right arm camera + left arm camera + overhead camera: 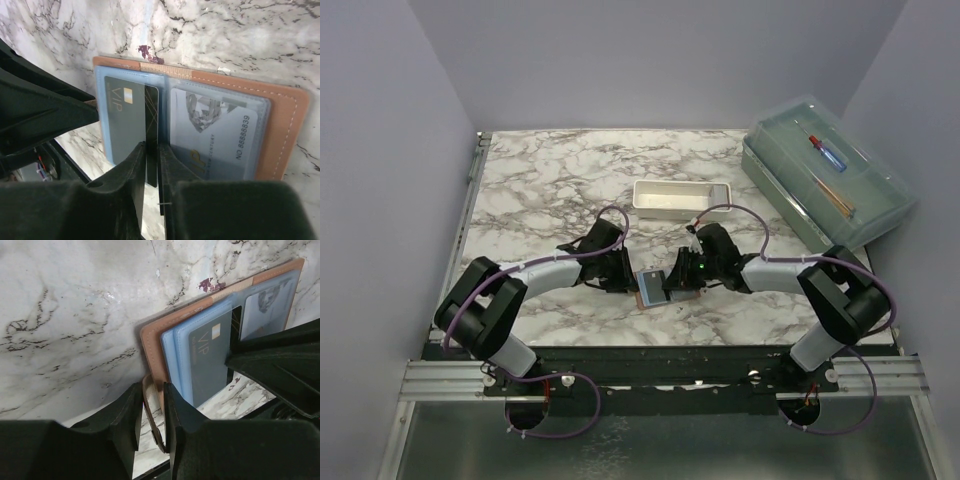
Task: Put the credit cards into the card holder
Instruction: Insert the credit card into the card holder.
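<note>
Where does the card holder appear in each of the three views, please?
Top external: card holder low centre.
Left wrist: card holder centre-right, strap between the left jaws.
Right wrist: card holder centre, open, behind the right jaws.
Shared landmark: grey VIP card in its blue pocket, both wrist views.

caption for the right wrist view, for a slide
Right gripper empty over the open card holder, between its VIP card and pale numbered card.
</note>
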Motion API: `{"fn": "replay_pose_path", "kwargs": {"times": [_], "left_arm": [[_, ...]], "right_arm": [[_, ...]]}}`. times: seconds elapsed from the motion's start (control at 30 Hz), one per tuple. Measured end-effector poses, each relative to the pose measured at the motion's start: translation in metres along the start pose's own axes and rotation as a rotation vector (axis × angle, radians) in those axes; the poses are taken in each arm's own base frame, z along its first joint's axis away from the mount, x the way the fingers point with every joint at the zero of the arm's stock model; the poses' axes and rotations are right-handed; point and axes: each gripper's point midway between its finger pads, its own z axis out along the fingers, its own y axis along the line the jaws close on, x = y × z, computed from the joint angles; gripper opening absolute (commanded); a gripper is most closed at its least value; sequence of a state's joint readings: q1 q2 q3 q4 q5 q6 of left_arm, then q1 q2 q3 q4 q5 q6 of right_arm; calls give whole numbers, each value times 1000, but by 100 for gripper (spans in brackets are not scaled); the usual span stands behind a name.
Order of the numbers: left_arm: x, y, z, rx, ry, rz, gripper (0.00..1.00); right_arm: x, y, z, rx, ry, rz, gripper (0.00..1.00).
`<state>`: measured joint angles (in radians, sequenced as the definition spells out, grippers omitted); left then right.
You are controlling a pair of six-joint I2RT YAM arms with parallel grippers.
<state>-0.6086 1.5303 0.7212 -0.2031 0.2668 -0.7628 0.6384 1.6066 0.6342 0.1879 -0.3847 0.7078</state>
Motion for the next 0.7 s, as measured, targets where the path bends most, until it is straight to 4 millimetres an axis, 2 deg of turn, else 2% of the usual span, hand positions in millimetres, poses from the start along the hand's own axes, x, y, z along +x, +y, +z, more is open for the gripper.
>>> {"fn": "replay_pose_path", "kwargs": {"times": [0.1,0.27,0.5,0.6,0.7], "left_arm": [[1,-2,2,10,7,1,27],[1,-3,2,12,6,3,28],[0,-1,-1,2,1,23,40],[2,1,-5,-12,5,26,41],[6,4,-11,-28,13,23,41]], "right_arm": [[3,2,4,0,10,7,14],[2,3,5,7,8,14,21],[2,3,-2,67,10,-29,39],[2,4,-7,93,12,-45,38],[1,5,-10,101,10,-53,30]]}}
